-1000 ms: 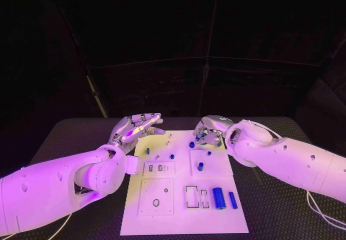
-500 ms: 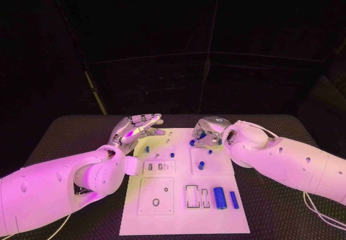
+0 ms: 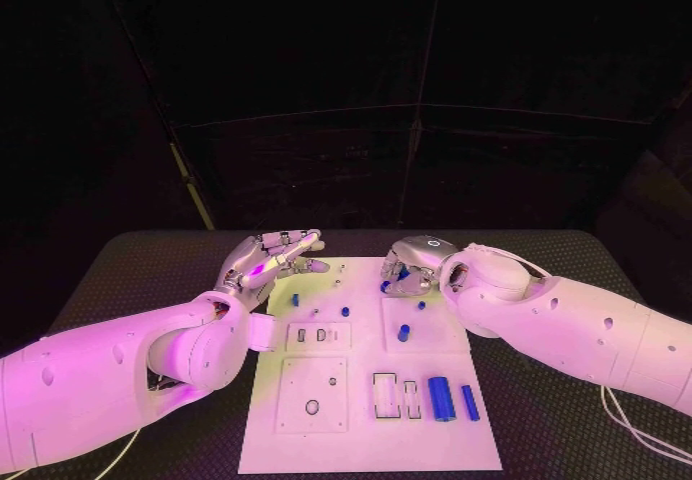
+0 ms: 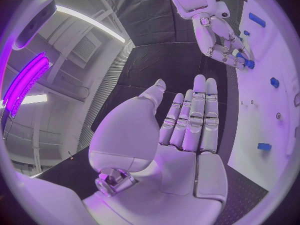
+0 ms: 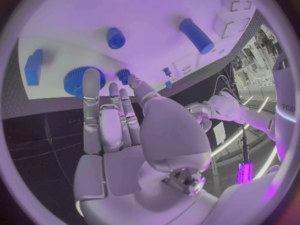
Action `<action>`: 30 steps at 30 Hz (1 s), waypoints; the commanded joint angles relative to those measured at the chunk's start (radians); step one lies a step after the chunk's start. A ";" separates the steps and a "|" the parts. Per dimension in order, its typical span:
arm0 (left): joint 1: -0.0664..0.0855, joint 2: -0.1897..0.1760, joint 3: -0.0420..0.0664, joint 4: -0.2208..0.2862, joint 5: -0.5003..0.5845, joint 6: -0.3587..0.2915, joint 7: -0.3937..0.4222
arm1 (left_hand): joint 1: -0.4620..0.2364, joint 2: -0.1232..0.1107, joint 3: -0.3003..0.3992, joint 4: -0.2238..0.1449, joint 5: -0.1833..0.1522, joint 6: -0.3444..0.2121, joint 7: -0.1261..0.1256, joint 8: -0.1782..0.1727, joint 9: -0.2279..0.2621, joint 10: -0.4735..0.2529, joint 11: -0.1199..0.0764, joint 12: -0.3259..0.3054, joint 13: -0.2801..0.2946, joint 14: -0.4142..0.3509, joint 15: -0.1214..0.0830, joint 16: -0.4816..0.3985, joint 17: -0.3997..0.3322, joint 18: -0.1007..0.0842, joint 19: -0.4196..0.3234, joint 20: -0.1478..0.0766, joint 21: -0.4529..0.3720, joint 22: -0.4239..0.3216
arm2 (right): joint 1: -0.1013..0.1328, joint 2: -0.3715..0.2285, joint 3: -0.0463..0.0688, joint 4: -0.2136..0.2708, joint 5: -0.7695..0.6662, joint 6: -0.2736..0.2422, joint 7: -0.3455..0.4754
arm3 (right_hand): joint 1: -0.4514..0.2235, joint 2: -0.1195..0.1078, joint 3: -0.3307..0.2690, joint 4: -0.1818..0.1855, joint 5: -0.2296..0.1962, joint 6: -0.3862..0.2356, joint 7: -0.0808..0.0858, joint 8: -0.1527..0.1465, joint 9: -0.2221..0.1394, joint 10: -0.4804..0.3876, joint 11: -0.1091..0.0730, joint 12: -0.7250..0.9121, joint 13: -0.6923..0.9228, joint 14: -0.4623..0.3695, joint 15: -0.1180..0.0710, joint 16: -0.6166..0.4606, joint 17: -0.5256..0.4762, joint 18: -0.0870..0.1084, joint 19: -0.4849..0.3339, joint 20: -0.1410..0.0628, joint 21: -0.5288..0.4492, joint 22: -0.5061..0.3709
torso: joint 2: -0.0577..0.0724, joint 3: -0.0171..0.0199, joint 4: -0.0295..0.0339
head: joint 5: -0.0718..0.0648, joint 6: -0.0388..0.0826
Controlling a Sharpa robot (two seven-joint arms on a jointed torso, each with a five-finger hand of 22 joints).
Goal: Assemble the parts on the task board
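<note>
Right wrist view is showing the right hand (image 5: 119, 135), fingers apart, empty, reaching toward a small blue gear (image 5: 79, 81) lying on the task board (image 5: 150, 15); likely light, rigid, best pinched by its toothed rim.

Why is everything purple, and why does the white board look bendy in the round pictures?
Head view: purple light tints the arms and the task board, whose edges run straight; the room behind is dark. Left wrist view: a purple lamp glows, and the fisheye lens curves the board's edge. Right wrist view: the same lens bends the board above the right hand.
</note>
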State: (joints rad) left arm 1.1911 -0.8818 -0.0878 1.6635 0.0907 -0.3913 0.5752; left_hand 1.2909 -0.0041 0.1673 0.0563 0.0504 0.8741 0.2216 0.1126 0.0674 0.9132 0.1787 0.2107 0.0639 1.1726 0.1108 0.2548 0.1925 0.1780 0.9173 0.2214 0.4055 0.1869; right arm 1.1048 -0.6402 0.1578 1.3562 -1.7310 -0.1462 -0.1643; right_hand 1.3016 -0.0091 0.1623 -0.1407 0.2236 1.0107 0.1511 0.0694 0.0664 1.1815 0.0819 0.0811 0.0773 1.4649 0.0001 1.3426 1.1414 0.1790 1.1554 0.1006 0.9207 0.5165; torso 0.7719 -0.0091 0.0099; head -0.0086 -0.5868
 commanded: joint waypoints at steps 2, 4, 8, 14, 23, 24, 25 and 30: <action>0.002 0.000 0.001 0.000 -0.007 0.020 0.003 | -0.001 0.007 0.000 -0.006 0.005 0.005 0.018 -0.007 -0.002 0.005 0.000 -0.005 -0.001 -0.001 0.000 -0.003 0.001 0.005 0.006 -0.002 0.004 0.001 | 0.003 0.008 0.000 -0.007 -0.011 0.021 0.001 | 0.007 -0.002 0.011 0.000 0.000 -0.006 -0.001 -0.004 0.000 0.012 -0.001 0.006 0.002 0.040 -0.004 0.007 0.002 0.000 -0.008 -0.001 0.006 0.003 | 0.003 0.0003 0.0011 | -0.002 0.000; 0.002 0.000 0.001 0.000 -0.007 0.021 0.003 | -0.001 0.007 0.000 -0.006 0.005 0.005 0.018 -0.007 -0.002 0.005 0.000 -0.005 -0.001 -0.001 0.000 -0.003 0.001 0.005 0.006 -0.002 0.004 0.001 | 0.003 0.011 0.000 -0.011 -0.011 0.024 0.001 | 0.007 -0.002 0.012 0.000 0.000 -0.007 -0.002 -0.004 0.000 0.013 -0.002 0.006 0.002 0.040 -0.004 0.008 0.002 0.000 -0.008 -0.001 0.006 0.003 | 0.004 0.0003 0.0012 | -0.004 -0.001; 0.003 0.000 0.001 -0.001 -0.007 0.021 0.004 | -0.001 0.007 0.000 -0.006 0.005 0.005 0.018 -0.007 -0.002 0.005 0.000 -0.005 -0.001 -0.001 0.000 -0.003 0.001 0.005 0.006 -0.002 0.004 0.001 | 0.003 0.020 0.000 -0.020 -0.011 0.034 0.002 | 0.010 -0.002 0.022 0.001 -0.002 -0.007 -0.002 -0.003 0.000 0.019 -0.003 0.007 0.003 0.040 -0.005 0.011 0.005 0.000 -0.010 -0.002 0.012 0.008 | 0.004 0.0006 0.0012 | -0.001 -0.003; 0.004 0.000 0.001 -0.001 -0.007 0.021 0.004 | -0.001 0.007 0.000 -0.006 0.005 0.005 0.018 -0.007 -0.002 0.005 0.000 -0.005 -0.001 -0.001 0.000 -0.003 0.001 0.005 0.006 -0.002 0.004 0.001 | 0.003 0.032 0.000 -0.030 -0.011 0.045 0.002 | 0.012 -0.002 0.033 0.002 -0.005 -0.004 -0.003 -0.002 0.000 0.027 -0.004 0.008 0.004 0.039 -0.006 0.014 0.008 0.000 -0.013 -0.003 0.018 0.012 | 0.006 0.0013 0.0000 | 0.001 -0.006; 0.005 0.000 0.001 -0.003 -0.007 0.021 0.003 | -0.001 0.008 0.001 -0.006 0.005 0.004 0.019 -0.008 -0.002 0.004 0.001 -0.007 -0.001 -0.001 0.000 -0.004 0.002 0.004 0.006 -0.002 0.005 0.001 | 0.003 0.040 0.000 -0.037 -0.016 0.048 0.002 | 0.033 0.006 0.088 -0.002 -0.024 0.031 0.008 0.009 0.004 0.043 -0.001 0.008 0.006 0.040 -0.005 0.027 0.023 -0.003 -0.017 -0.004 0.043 0.034 | 0.007 0.0018 -0.0003 | 0.003 -0.009; 0.005 0.000 0.001 -0.003 -0.007 0.021 0.003 | -0.001 0.008 0.001 -0.006 0.005 0.004 0.019 -0.008 -0.002 0.004 0.001 -0.007 -0.001 -0.001 0.000 -0.004 0.002 0.004 0.006 -0.002 0.005 0.001 | 0.003 0.041 0.000 -0.038 -0.017 0.047 0.002 | 0.036 0.006 0.095 -0.003 -0.025 0.036 0.009 0.010 0.004 0.044 -0.001 0.008 0.006 0.040 -0.005 0.028 0.024 -0.003 -0.017 -0.004 0.045 0.036 | 0.007 0.0017 -0.0001 | 0.003 -0.009; 0.005 0.000 0.001 -0.003 -0.007 0.021 0.003 | -0.001 0.008 0.001 -0.006 0.005 0.004 0.019 -0.008 -0.002 0.004 0.001 -0.007 -0.001 -0.001 0.000 -0.004 0.002 0.004 0.006 -0.002 0.005 0.001 | 0.003 0.042 0.000 -0.037 -0.017 0.043 0.004 | 0.039 0.008 0.104 -0.004 -0.026 0.042 0.009 0.012 0.004 0.047 -0.001 0.008 0.006 0.040 -0.005 0.029 0.025 -0.003 -0.018 -0.004 0.048 0.038 | 0.007 0.0018 -0.0001 | 0.003 -0.009; 0.005 0.000 0.001 -0.003 -0.007 0.021 0.003 | -0.001 0.009 0.001 -0.007 0.005 0.004 0.019 -0.009 -0.002 0.003 0.001 -0.009 -0.001 -0.001 0.001 -0.005 0.002 0.004 0.007 -0.002 0.005 0.001 | 0.003 0.038 0.000 -0.027 -0.017 -0.016 0.015 | 0.055 0.013 0.150 -0.011 -0.035 0.069 0.002 0.018 0.005 0.066 -0.007 0.012 0.010 0.040 -0.009 0.037 0.035 -0.003 -0.020 -0.006 0.066 0.055 | 0.007 0.0023 0.0004 | 0.003 -0.011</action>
State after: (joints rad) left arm 1.1944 -0.8820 -0.0878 1.6592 0.0905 -0.3835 0.5737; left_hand 1.2909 -0.0041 0.1701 0.0537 0.0503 0.8740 0.2216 0.1086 0.0665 0.9132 0.1787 0.2050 0.0642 1.1726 0.1108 0.2548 0.1940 0.1779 0.9173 0.2214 0.4054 0.1867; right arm 1.1061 -0.6012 0.1574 1.3252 -1.7400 -0.1221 -0.1612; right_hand 1.3440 -0.0031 0.3099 -0.1513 0.1917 1.0771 0.1527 0.0843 0.0706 1.2406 0.0765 0.0895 0.0843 1.4653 -0.0003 1.3768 1.1757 0.1790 1.1400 0.0947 0.9875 0.5719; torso 0.7789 -0.0072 0.0104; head -0.0057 -0.5975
